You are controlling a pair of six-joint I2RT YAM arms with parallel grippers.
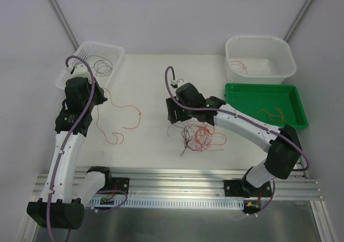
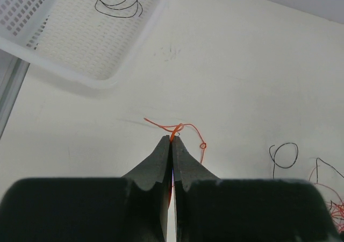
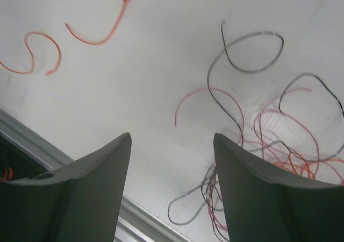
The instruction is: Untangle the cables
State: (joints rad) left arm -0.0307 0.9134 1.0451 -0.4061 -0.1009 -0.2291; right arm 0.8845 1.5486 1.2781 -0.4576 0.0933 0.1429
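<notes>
The cables' tangle [image 1: 201, 137] of red and dark wires lies on the table in front of the right arm; it also shows in the right wrist view [image 3: 279, 140]. My right gripper [image 1: 174, 118] is open and empty [image 3: 172, 137], hovering just left of the tangle. My left gripper [image 1: 101, 97] is shut [image 2: 172, 138] on one end of a loose orange-red wire [image 2: 188, 127], which trails right and down across the table [image 1: 129, 108]. A black loop [image 2: 284, 153] to its right runs into the tangle.
A white basket [image 1: 88, 54] at back left holds dark wires [image 1: 102, 65]. A white tub [image 1: 279, 64] at back right holds red wires [image 1: 239, 66]. A green tray [image 1: 236, 99] holds orange wires [image 1: 271, 113]. The metal rail [image 1: 177, 180] runs along the near edge.
</notes>
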